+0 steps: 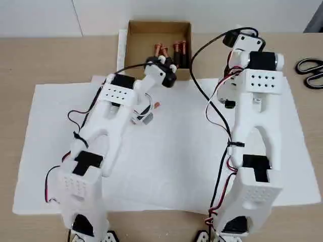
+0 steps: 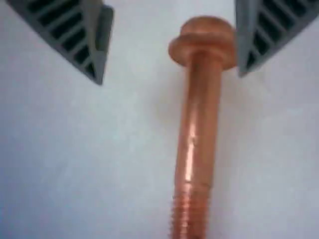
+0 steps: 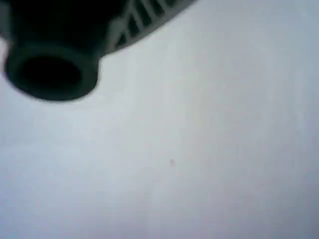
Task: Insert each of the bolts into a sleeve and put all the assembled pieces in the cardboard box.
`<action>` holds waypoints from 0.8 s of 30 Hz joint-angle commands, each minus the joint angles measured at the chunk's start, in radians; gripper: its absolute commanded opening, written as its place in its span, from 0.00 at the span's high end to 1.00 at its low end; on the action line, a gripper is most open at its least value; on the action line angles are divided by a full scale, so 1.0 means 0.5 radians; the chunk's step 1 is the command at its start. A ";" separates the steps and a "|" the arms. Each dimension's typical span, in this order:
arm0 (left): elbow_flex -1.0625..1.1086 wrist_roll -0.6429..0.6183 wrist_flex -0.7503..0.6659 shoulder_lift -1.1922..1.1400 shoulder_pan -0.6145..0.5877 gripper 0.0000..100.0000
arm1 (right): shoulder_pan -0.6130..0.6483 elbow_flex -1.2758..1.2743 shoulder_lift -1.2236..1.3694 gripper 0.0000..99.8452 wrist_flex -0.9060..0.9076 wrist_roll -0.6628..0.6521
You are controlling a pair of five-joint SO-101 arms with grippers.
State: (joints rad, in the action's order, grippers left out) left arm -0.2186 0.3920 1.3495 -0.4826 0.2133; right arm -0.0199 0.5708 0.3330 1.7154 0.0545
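A copper bolt (image 2: 199,129) lies flat on the white sheet (image 1: 176,151), with its head between the spread grey fingers of my left gripper (image 2: 172,72), close to one finger. From above, the bolt (image 1: 157,105) lies just beside my left gripper (image 1: 144,117), in front of the cardboard box (image 1: 132,45). Several copper-and-black assembled pieces (image 1: 171,50) lie in the box. My right gripper (image 1: 229,104) is low over the sheet and shut on a black sleeve (image 3: 50,74). The sleeve's hollow end faces the camera, beside a ribbed finger (image 3: 144,20).
Black-handled scissors (image 1: 310,71) lie on the wooden table at the far right. The white sheet covers the middle of the table, with bare sheet between the two arms. Cables (image 1: 212,101) loop beside the right arm.
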 commanded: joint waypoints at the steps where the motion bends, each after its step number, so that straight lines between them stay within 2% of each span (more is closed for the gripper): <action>1: -0.084 0.006 -0.080 -0.028 0.000 0.84 | -0.008 0.009 -0.130 1.00 0.026 0.003; 13: -0.084 0.006 -0.190 -0.178 -0.009 0.84 | -0.008 0.009 -0.130 1.00 0.026 0.006; 19: -0.084 0.006 -0.190 -0.178 -0.006 0.92 | -0.008 0.009 -0.127 1.00 0.026 0.006; 24: -0.084 0.006 -0.184 -0.178 -0.003 0.94 | -0.008 0.009 -0.127 1.00 0.023 0.006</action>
State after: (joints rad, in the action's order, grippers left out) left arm -0.2279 0.3874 1.2820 -0.5715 0.2209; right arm -0.0199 0.5708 0.3330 1.7154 0.0545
